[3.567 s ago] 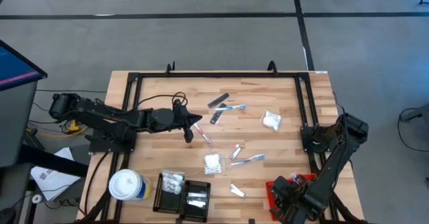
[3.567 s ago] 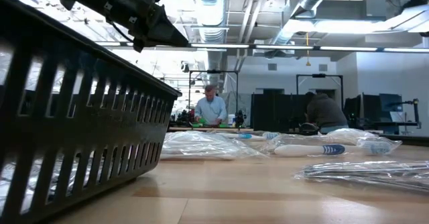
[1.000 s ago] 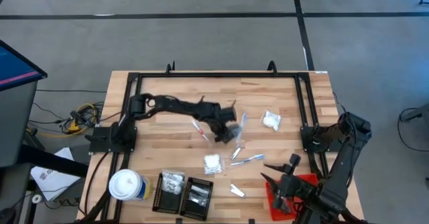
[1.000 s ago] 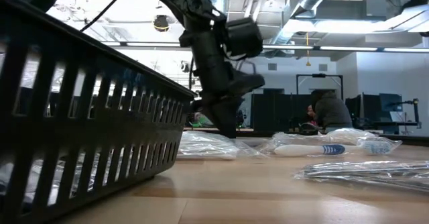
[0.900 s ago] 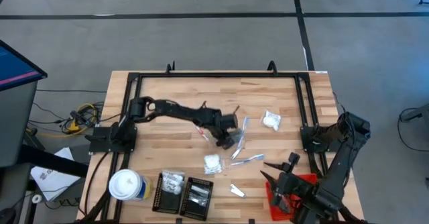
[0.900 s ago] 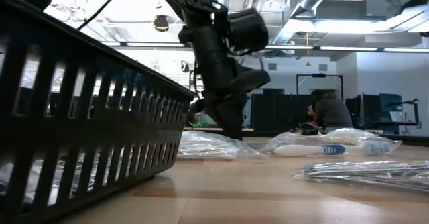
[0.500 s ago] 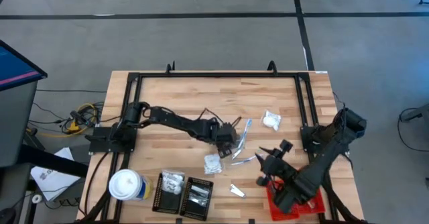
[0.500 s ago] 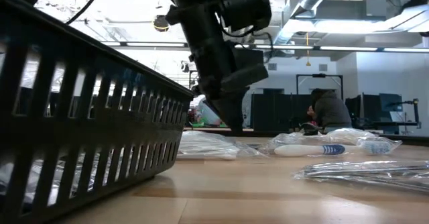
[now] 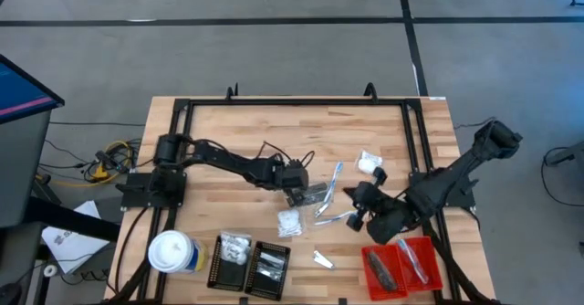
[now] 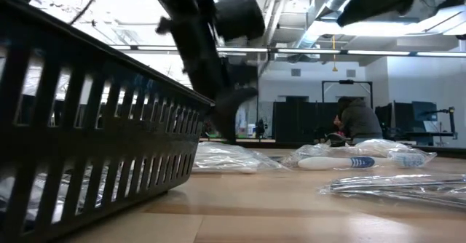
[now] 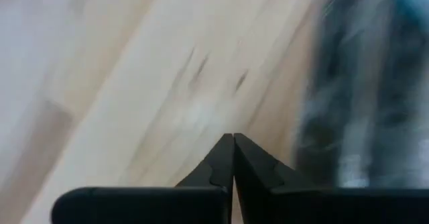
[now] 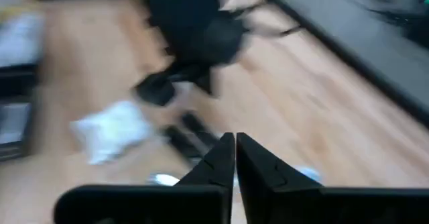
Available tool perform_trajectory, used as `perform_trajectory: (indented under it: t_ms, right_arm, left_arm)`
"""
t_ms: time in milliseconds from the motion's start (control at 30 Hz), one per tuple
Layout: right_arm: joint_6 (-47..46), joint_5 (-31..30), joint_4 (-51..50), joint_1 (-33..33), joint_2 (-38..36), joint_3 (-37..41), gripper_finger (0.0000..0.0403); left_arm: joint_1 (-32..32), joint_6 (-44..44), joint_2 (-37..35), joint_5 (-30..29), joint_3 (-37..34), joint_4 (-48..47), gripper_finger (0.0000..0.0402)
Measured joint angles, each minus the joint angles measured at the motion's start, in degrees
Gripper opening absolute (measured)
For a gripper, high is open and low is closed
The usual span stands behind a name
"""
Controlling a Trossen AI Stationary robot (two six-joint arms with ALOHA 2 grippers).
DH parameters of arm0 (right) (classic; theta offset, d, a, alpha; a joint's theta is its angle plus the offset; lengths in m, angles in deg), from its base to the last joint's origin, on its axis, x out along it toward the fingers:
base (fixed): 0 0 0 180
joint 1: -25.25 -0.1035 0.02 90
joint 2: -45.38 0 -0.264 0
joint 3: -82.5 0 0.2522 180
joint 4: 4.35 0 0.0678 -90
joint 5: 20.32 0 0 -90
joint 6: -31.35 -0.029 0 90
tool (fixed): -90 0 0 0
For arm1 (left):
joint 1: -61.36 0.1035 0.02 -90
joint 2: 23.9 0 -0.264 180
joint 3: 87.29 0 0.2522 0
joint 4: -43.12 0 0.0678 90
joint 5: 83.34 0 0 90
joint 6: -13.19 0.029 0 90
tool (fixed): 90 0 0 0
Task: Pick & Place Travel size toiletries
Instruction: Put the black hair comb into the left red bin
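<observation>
The travel size toiletries lie scattered mid-table: white puffy packets [image 9: 369, 164] [image 9: 289, 221], blue sticks [image 9: 336, 173] [image 9: 336, 218], a silvery sachet [image 9: 322, 260] and a dark grey bar [image 9: 318, 194]. My left gripper [image 9: 304, 194] is shut, with nothing between its fingers [image 11: 233, 138], right beside the dark grey bar [image 11: 355, 110]. My right gripper [image 9: 356, 210] hangs shut and empty [image 12: 234, 137] above the table, just right of the nearer blue stick, facing the left arm. My left gripper slants down to the tabletop with its shut fingers right beside the dark grey bar's left end [image 9: 311, 194]. Blur hides the spot, so I cannot tell whether the fingers touch the bar.
A red tray [image 9: 429, 250] at the near right holds a dark bar [image 9: 381, 267] and a clear-wrapped stick [image 9: 412, 261]. Two black trays [image 9: 251, 261] with packets stand at the near edge, beside a white-topped canister [image 9: 173, 250]. People work in the room behind.
My right gripper has swung from above the red tray toward the table's middle and far side, and has shut on nothing. My left gripper, shut throughout, has moved toward the near edge and rolled.
</observation>
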Motion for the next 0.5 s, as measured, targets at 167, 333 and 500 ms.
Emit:
perform_trajectory:
  t_ms: [167,333,500]
  right_arm:
    - [15.79,4.98,19.44,1.31,-0.17,3.37,0.0006]
    - [21.45,5.87,25.13,1.44,2.38,3.37,0.0019]
    - [21.43,6.38,25.48,2.09,3.39,3.37,0.0027]
  left_arm:
    - [-3.12,-0.03,-7.07,4.85,-6.63,8.26,0.0001]
    - [-5.84,-2.74,-9.04,7.03,-11.39,14.18,0.0001]
    - [-5.18,-2.70,-6.20,8.80,-12.49,19.23,0.0001]
